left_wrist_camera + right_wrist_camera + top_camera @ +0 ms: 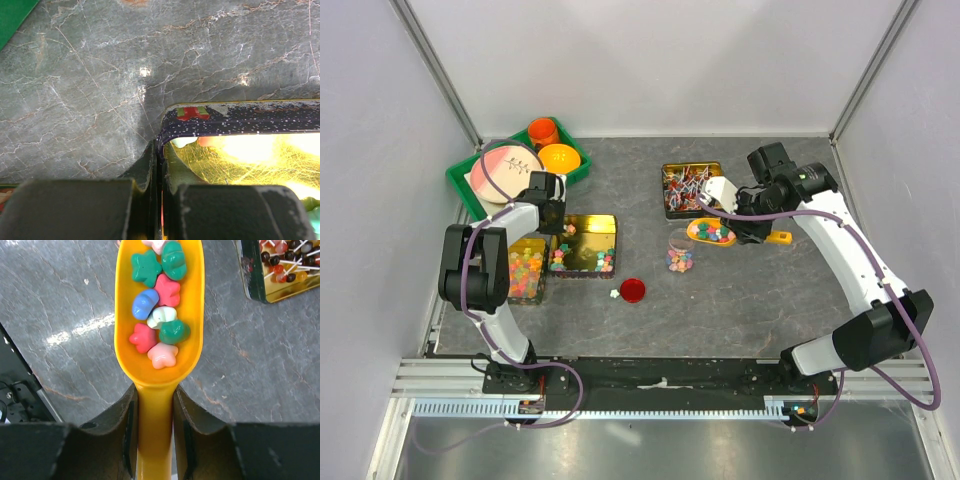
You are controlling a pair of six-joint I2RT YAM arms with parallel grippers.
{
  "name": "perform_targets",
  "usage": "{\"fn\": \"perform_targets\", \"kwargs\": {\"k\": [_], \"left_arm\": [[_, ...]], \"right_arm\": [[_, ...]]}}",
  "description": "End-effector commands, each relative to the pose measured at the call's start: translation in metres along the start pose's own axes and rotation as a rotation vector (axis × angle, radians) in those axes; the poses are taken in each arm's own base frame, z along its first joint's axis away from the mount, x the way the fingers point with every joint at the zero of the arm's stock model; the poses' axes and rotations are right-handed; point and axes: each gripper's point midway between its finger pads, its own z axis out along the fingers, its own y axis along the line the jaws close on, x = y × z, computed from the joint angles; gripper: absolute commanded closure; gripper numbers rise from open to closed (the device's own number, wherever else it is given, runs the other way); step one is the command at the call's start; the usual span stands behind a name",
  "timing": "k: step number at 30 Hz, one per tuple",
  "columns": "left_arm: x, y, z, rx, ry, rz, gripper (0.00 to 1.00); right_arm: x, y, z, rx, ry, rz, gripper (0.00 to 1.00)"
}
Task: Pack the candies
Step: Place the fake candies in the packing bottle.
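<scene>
Clamping the gold tin (pixel 590 235) at its 10 o'clock corner, my left gripper (pixel 552 212) is shown with both jaws pressed flat together on the tin's dark speckled rim (pixel 240 117). In the wrist view my left gripper (pixel 159 155) meets that rim at 10 o'clock. Two clusters of candies (pixel 582 262) lie in the tin's 7 and 5 o'clock corners. Just beside the gold tin, at its 8 o'clock, stands a second tin (pixel 525 272) of red, orange and yellow pieces. At the table's 10 o'clock, a green tray (pixel 460 180) carries a plate (pixel 505 172), an orange cup (pixel 542 131) and an orange bowl (pixel 560 157).

At 5 o'clock of the gold tin lies a red lid (pixel 633 290). A small pale piece (pixel 614 293) sits at the lid's 9 o'clock, probably one loose candy, though it is too small to be sure. At the lid's 2 o'clock stands a clear jar (pixel 679 258), partly filled with candies. At the jar's 12 o'clock is the lollipop tin (pixel 688 188).

My right gripper (pixel 752 232) holds the yellow scoop (pixel 712 232) level at the jar's 1 o'clock, near it, with the bowl toward 9 o'clock. In its wrist view, my right gripper (pixel 155 405) is narrowed onto the handle, one jaw against each side. The yellow scoop (pixel 155 377) bears candies (pixel 160 315) in green, pink, blue and white.
</scene>
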Motion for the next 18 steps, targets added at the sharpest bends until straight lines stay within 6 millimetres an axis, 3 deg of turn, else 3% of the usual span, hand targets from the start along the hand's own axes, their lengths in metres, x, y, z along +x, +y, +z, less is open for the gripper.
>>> {"fn": "perform_targets", "kwargs": {"k": [1,18], "left_arm": [[-0.031,0.004,0.005,-0.017,-0.095,-0.035,0.98],[-0.030,0.004,0.006,-0.017,-0.089,-0.034,0.98]], "right_arm": [[0.001,-0.005,-0.009,0.025,0.046,-0.028,1.00],[-0.007,-0.006,-0.007,0.054,0.164,-0.075,1.00]]}}
